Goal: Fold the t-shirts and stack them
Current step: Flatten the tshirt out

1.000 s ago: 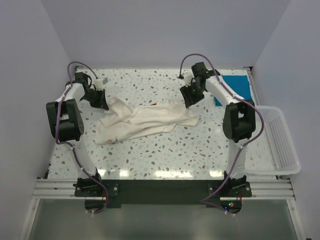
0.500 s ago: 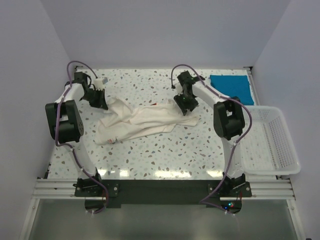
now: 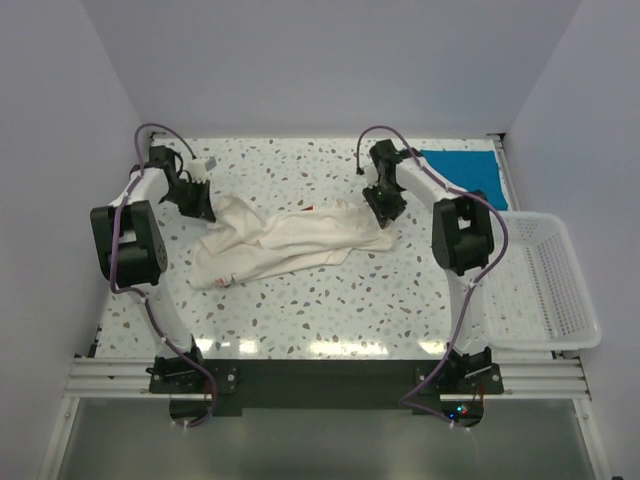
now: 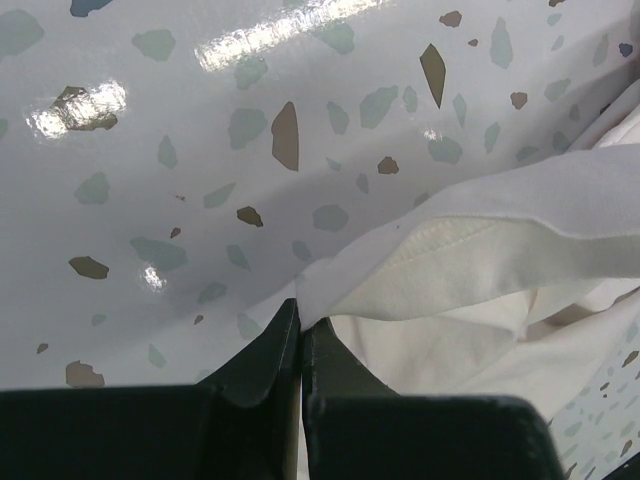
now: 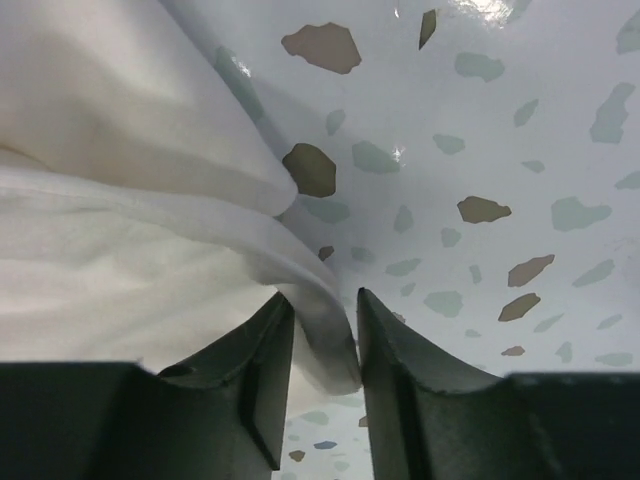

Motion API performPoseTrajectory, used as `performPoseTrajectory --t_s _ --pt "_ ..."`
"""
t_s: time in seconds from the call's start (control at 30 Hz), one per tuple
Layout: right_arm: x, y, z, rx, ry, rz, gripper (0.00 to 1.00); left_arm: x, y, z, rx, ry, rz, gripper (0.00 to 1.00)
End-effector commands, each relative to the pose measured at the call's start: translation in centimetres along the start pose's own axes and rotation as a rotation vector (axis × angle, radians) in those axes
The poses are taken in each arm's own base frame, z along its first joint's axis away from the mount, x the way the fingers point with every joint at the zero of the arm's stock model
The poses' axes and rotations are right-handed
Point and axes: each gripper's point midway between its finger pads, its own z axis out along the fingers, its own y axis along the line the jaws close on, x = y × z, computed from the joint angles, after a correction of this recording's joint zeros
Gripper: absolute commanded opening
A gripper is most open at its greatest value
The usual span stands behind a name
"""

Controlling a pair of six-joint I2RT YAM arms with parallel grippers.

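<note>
Cream shirt (image 3: 290, 240) lies crumpled on the surface (image 3: 330, 300), light, limp, likely to sag: left tool (image 4: 300, 318) pinches its left edge, right tool (image 5: 322, 300) straddles a right-end fold, grip unconfirmed; hold at corners.

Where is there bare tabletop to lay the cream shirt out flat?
Widest bare patch: the near strip between the cream shirt and the arm bases. A smaller one lies beyond the shirt, between the left hand and right hand. Crowded: far right, where the teal shirt sits beside the right hand.
</note>
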Motion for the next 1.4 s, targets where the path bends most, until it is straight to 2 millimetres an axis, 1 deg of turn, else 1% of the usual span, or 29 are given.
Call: performPoseTrajectory --t_s 0.0,0.03,0.1,0.13,0.27,0.3,0.37,0.4,0.47,0.5,0.57,0.6,0.7,0.77,0.83,0.87,0.9,0.97,1.0,1.07,1.1,1.13,1.17,1.2,1.23,1.27,1.3,1.33,1.37 --pt "-1.9 0.9 -2.9 -0.083 -0.08 -0.01 0.33 -1.3 0.0 -1.4 -0.009 -0.045 0.038 0.0" --pt "-1.8 1.1 -3.1 -0.098 -0.075 -0.01 0.24 -1.6 0.0 -1.5 -0.012 -0.051 0.044 0.0" --pt "-1.8 1.4 -3.3 -0.123 -0.078 -0.017 0.15 -1.7 -0.2 -1.7 -0.004 -0.054 0.036 0.0" --pt "-1.6 1.4 -3.5 -0.127 -0.07 -0.024 0.03 -1.9 0.0 -2.0 -0.004 -0.061 0.032 0.0" --pt "-2.4 -0.6 -6.0 -0.1 -0.111 -0.06 0.0 -4.3 2.0 -4.3 -0.049 -0.132 0.009 0.0" --pt "-3.0 -1.3 -7.1 -0.081 -0.148 -0.095 0.0 -6.4 2.8 -5.8 -0.079 -0.189 0.013 0.0" --pt "-4.6 -3.1 -9.2 -0.024 -0.228 -0.117 0.0 -8.3 5.1 -8.0 -0.13 -0.257 -0.003 0.0" --pt "-5.9 -3.9 -10.9 0.013 -0.301 -0.149 0.0 -10.7 6.1 -10.6 -0.172 -0.326 0.015 0.0" --pt "-8.0 -5.2 -13.6 0.082 -0.399 -0.171 0.0 -12.8 6.7 -12.4 -0.203 -0.378 0.038 0.0" --pt "-9.5 -5.8 -15.0 0.117 -0.469 -0.19 0.0 -14.9 6.7 -14.6 -0.238 -0.434 0.084 0.0" --pt "-11.5 -6.7 -18.4 0.182 -0.588 -0.19 0.0 -17.3 6.7 -17.1 -0.286 -0.512 0.134 0.0" --pt "-13.2 -7.2 -20.2 0.218 -0.676 -0.188 0.0 -18.7 6.6 -18.8 -0.32 -0.559 0.159 0.0" --pt "-15.9 -8.1 -25.8 0.292 -0.863 -0.195 0.0 -21.9 6.0 -24.2 -0.447 -0.719 0.224 0.0" --pt "-16.5 -8.6 -30.1 0.35 -0.968 -0.181 0.0 -24.1 4.2 -29.7 -0.541 -0.872 0.288 0.0" --pt "-17.2 -8.9 -33.8 0.396 -1.079 -0.171 0.0 -24.8 3.3 -33.1 -0.606 -0.962 0.301 0.0" --pt "-16.8 -9.0 -36.6 0.422 -1.138 -0.168 0.0 -25.5 0.9 -37.4 -0.657 -1.071 0.357 0.0" --pt "-16.9 -9.1 -38.8 0.449 -1.2 -0.164 0.0 -25.3 0.5 -38.8 -0.699 -1.106 0.354 0.0" --pt "-16.3 -8.9 -42.1 0.478 -1.276 -0.161 0.0 -25.1 -3.2 -45.2 -0.792 -1.267 0.419 0.0" --pt "-15.3 -8.7 -45.5 0.504 -1.353 -0.155 0.0 -24.3 -3.1 -46.2 -0.847 -1.29 0.402 0.0" --pt "-14.3 -8.5 -47.8 0.518 -1.404 -0.151 0.0 -22.9 -6.9 -51.5 -0.921 -1.431 0.45 0.0" --pt "-13.5 -8.2 -49.1 0.522 -1.432 -0.145 0.0 -22.0 -6.9 -52.1 -0.953 -1.444 0.431 0.0" --pt "-12.0 -7.9 -51.9 0.541 -1.495 -0.14 0.0 -20.6 -9.1 -54.4 -0.981 -1.499 0.44 0.0" --pt "-11.3 -7.8 -52.4 0.546 -1.507 -0.136 0.0 -19.8 -9.9 -55.6 -1.004 -1.528 0.44 0.0" --pt "-9.3 -7.4 -55.2 0.574 -1.571 -0.133 0.0 -18.9 -10.0 -55.8 -1.026 -1.533 0.415 0.0" --pt "-8.2 -7.2 -56.4 0.587 -1.597 -0.131 0.0 -17.2 -12.1 -57.7 -1.049 -1.579 0.425 0.0" --pt "-7.6 -7.0 -56.3 0.586 -1.6 -0.132 0.0 -16.2 -13.1 -58.9 -1.074 -1.616 0.427 0.0" --pt "-6.7 -6.8 -57.4 0.598 -1.631 -0.129 0.0 -15.2 -13.0 -59.1 -1.114 -1.614 0.41 0.0" --pt "-4.3 -6.3 -59.8 0.62 -1.685 -0.124 0.0 -13.2 -15.2 -61.0 -1.148 -1.664 0.427 0.0" --pt "-3.6 -6.3 -59.7 0.626 -1.684 -0.113 0.0 -12.3 -16.2 -62.0 -1.175 -1.697 0.442 0.0"
